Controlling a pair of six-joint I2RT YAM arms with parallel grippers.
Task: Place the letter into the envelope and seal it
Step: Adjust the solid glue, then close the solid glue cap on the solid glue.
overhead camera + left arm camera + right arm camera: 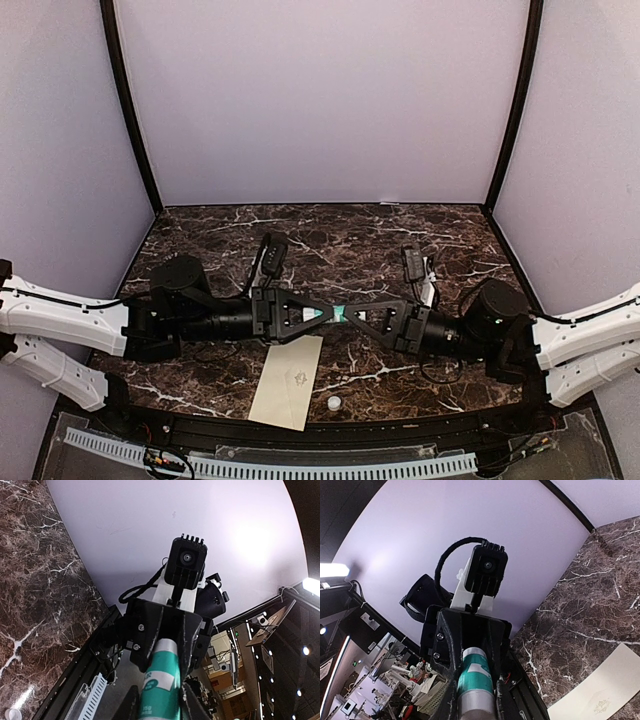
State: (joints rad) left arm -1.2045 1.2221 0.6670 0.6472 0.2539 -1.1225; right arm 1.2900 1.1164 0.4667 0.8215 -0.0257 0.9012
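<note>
The left gripper [322, 314] and right gripper [356, 317] meet tip to tip above the middle of the dark, white-veined marble table [370, 232]. Each is clamped on one end of a short teal-and-white glue stick [340, 314] held level between them. The long cream paper envelope [288, 381] lies flat and slanted, emblem face up, just nearer than the left gripper and close to the table's front edge. A small white round cap [333, 403] sits just beside its right side, not touching. Bare marble stretches behind the grippers to the back wall.
</note>
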